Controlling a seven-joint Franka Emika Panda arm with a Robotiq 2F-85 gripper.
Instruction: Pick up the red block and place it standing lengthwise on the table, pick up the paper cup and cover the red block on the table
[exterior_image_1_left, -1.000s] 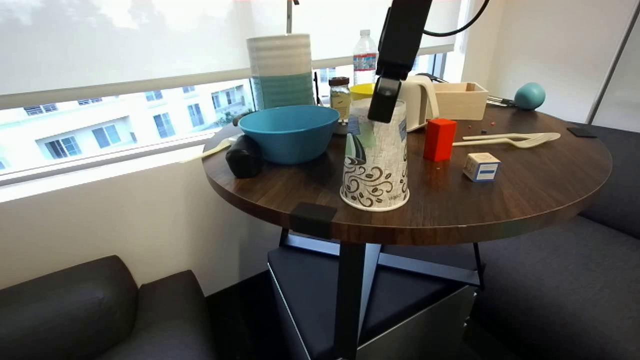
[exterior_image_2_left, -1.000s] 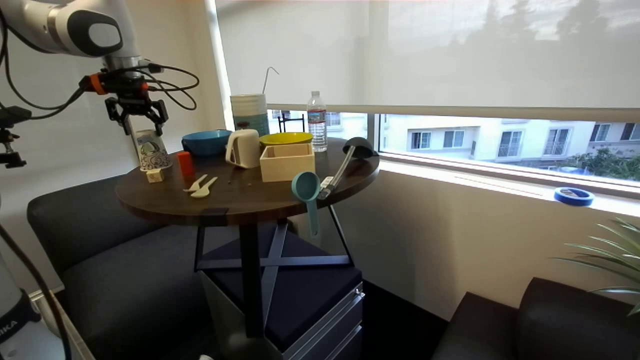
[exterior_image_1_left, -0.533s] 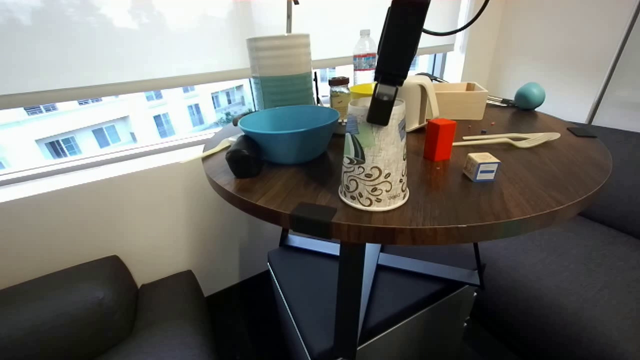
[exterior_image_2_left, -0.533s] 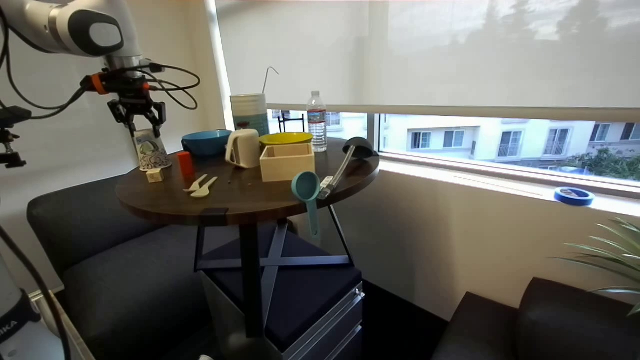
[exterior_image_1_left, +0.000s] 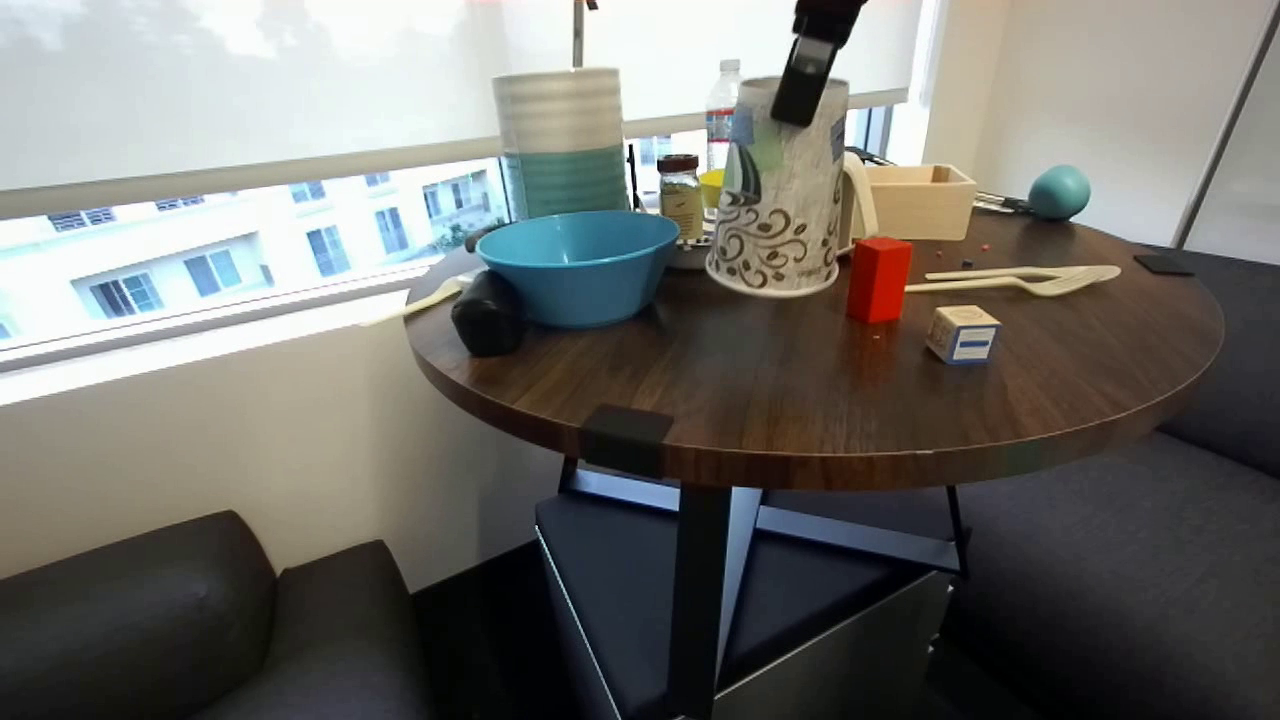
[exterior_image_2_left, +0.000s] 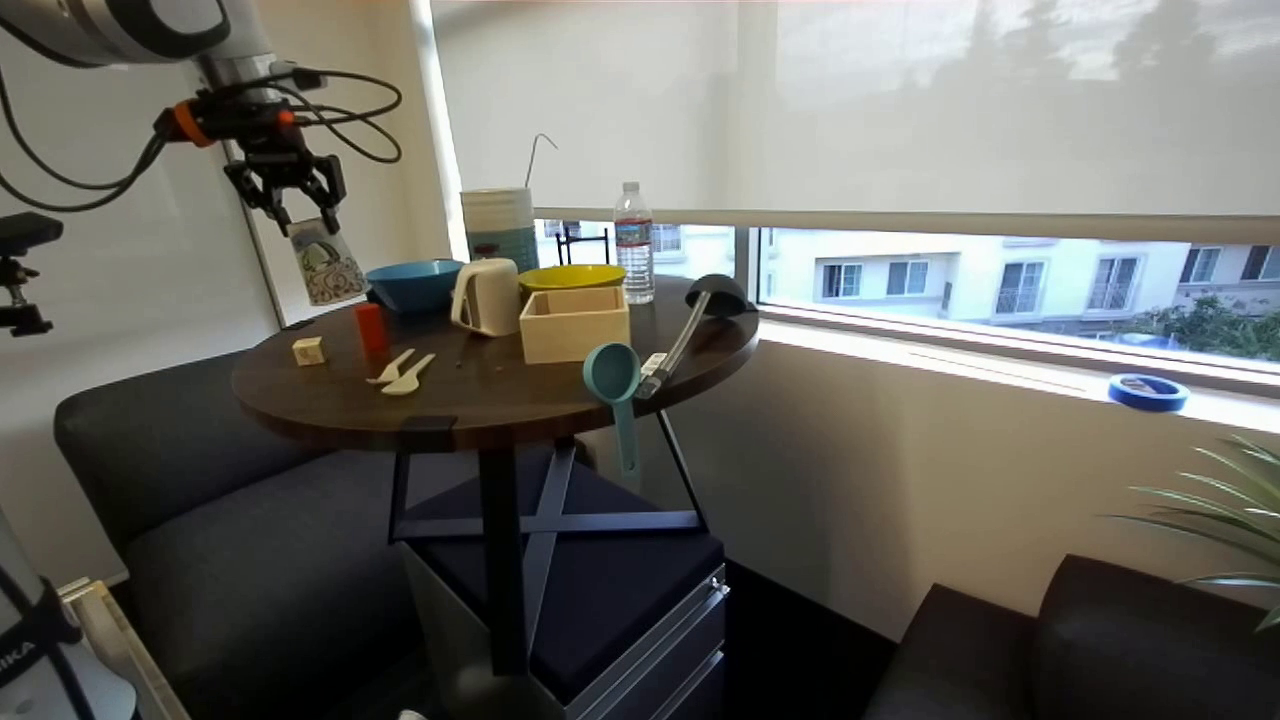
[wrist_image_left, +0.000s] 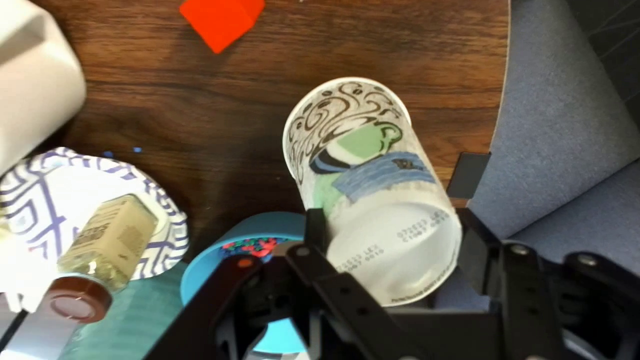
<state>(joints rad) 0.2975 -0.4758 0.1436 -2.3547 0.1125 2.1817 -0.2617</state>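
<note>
The red block (exterior_image_1_left: 879, 280) stands upright on the dark table (exterior_image_1_left: 760, 400); it also shows in an exterior view (exterior_image_2_left: 371, 328) and at the top of the wrist view (wrist_image_left: 222, 22). My gripper (exterior_image_2_left: 308, 222) is shut on the narrow base end of the upside-down paper cup (exterior_image_2_left: 332, 272), one finger on each side, as the wrist view shows (wrist_image_left: 390, 225). The cup (exterior_image_1_left: 778, 225) hangs above the table, slightly tilted, wide rim down, to the left of the block in that exterior view. The cup and block are apart. The inside of the cup is hidden.
A blue bowl (exterior_image_1_left: 580, 270), a pale mug (exterior_image_2_left: 487, 297) and a wooden box (exterior_image_2_left: 575, 325) stand near the block. A small cube (exterior_image_1_left: 963, 334) and pale plastic cutlery (exterior_image_1_left: 1040, 281) lie beside it. A spice jar (wrist_image_left: 107, 240) stands on a patterned plate (wrist_image_left: 172, 220).
The gripper closed on the cup, which stood upside down on the table, and lifted it. The cup has risen and moved away from the table's near edge. The red block has not moved.
</note>
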